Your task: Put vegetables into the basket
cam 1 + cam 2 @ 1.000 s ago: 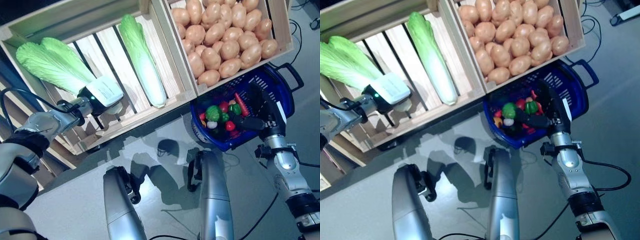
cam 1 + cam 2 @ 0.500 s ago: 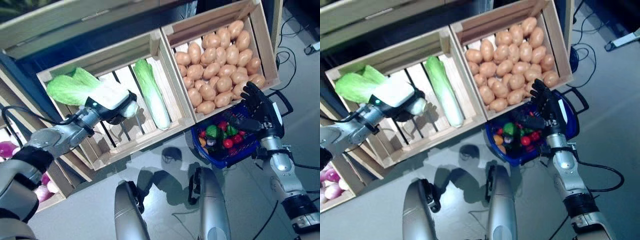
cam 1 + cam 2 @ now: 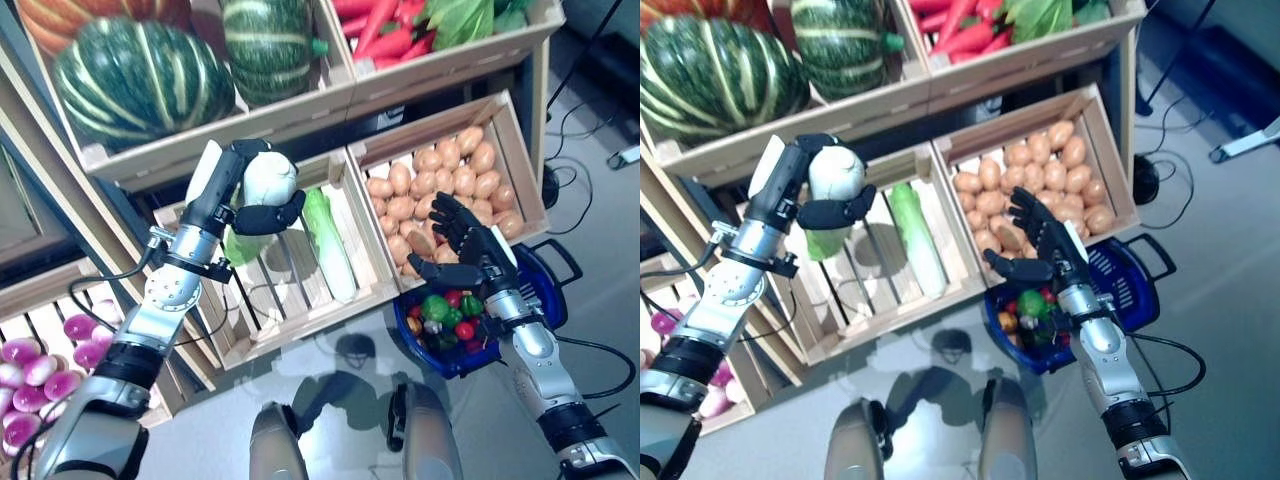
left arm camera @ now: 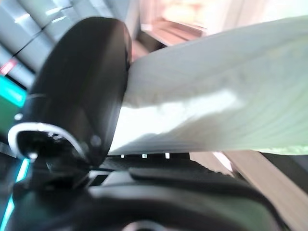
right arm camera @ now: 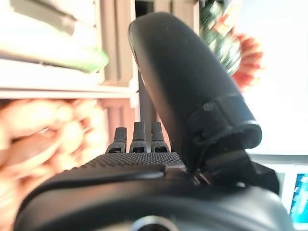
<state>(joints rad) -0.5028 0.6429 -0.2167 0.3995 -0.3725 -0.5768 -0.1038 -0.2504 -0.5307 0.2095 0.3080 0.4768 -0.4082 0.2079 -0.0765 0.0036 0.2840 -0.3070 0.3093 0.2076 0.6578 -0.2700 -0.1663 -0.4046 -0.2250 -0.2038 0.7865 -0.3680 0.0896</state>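
Observation:
My left hand (image 3: 228, 188) is shut on a long pale cabbage (image 3: 268, 178) and holds it up in front of the wooden stand, above the slatted crate (image 3: 290, 300). Its white stem end points up and its green leaves (image 3: 240, 246) hang below the hand. The cabbage also shows in the left wrist view (image 4: 216, 96), against the thumb (image 4: 82, 86). The blue basket (image 3: 546, 292) stands on the floor at the right, with a green pepper (image 3: 435, 307) and small red vegetables (image 3: 463, 330) in it. My right hand (image 3: 470, 250) is open with straight fingers (image 5: 138, 137) well above the basket's rim, in front of the potato crate.
A wooden stand (image 3: 300, 105) with stacked crates spans the back. A second long cabbage (image 3: 330, 245) lies in the slatted crate below my left hand. A crate of potatoes (image 3: 440, 190) is right behind my right hand. Grey floor (image 3: 600, 200) lies to the right.
The camera has tilted up, so the whole picture has shifted. My left hand has lifted the cabbage up out of the slatted crate. My right hand has risen from the basket towards the potato crate.

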